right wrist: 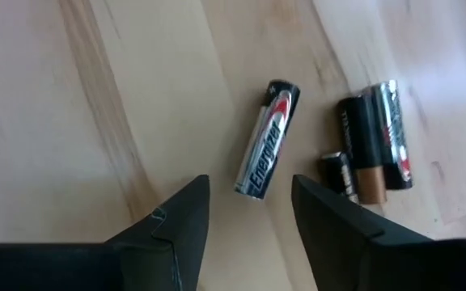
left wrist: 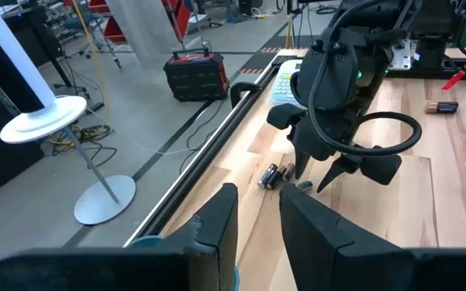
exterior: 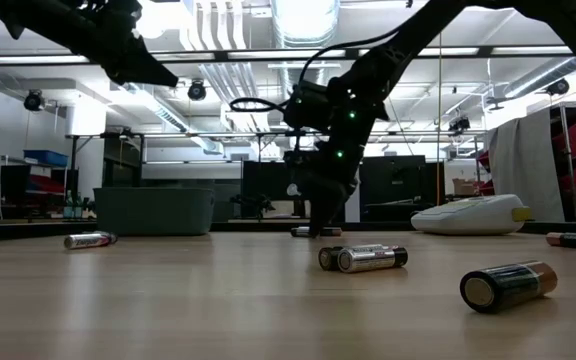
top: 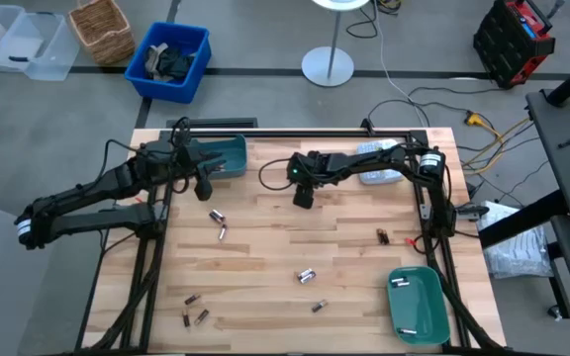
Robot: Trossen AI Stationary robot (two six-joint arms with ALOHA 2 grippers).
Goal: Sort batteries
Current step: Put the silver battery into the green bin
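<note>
Batteries lie scattered on the wooden table. My right gripper hangs open, slanting down at the far middle of the table. Its two fingers stand on either side of one end of a silvery battery that lies flat on its side. A dark, copper-ended battery, a silvery one and a shorter dark one lie right beside it. My left gripper waits open and holds nothing, raised near the teal bin at the far left.
A green tray at the near right holds two silvery batteries. A grey-white label maker lies at the far right. Loose batteries lie left of centre, at the middle, near left and right.
</note>
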